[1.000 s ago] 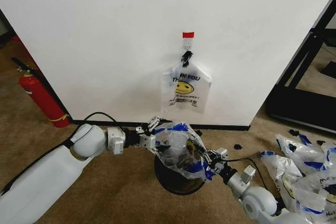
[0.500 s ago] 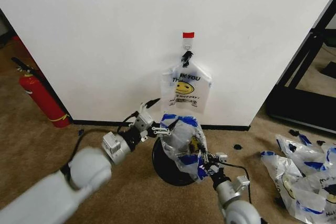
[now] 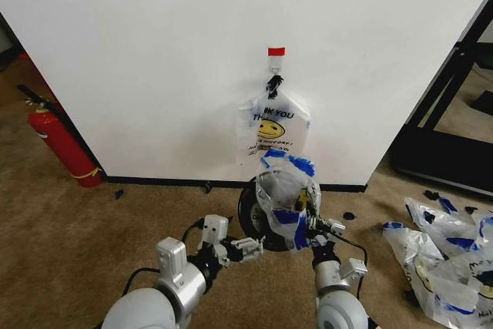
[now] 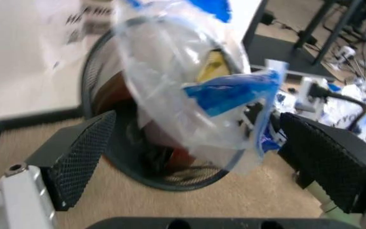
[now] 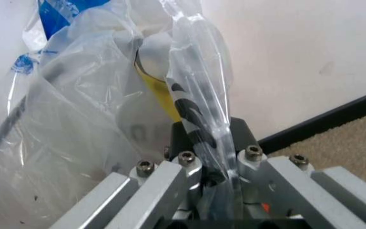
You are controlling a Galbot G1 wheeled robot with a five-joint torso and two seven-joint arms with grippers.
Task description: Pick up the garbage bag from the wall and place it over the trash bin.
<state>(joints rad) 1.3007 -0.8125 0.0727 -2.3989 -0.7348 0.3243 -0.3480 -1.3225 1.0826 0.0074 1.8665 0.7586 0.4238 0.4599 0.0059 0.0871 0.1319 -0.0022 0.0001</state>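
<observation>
The garbage bag (image 3: 286,190), clear plastic with blue patches and yellow print, is bunched above the trash bin (image 3: 248,217). The dark round bin stands by the wall's foot and looks tipped, its mouth towards me. My right gripper (image 3: 312,229) is shut on a twisted strip of the bag (image 5: 196,109), which runs between its fingers (image 5: 170,181). My left gripper (image 3: 246,246) is open just in front of the bin and holds nothing. In the left wrist view its gripper (image 4: 196,162) has its pads spread wide, with the bag (image 4: 189,95) and the bin (image 4: 100,81) beyond them.
A similar bag with a smiley print (image 3: 271,130) hangs from a hook under red tape (image 3: 276,52) on the white wall. A red fire extinguisher (image 3: 65,148) leans at the left. Several loose bags (image 3: 439,256) lie on the carpet at the right, beside a black frame (image 3: 447,105).
My left gripper has moved away from the bag's edge and drawn back towards me, open. The bag, the bin and the right gripper have shifted towards the wall.
</observation>
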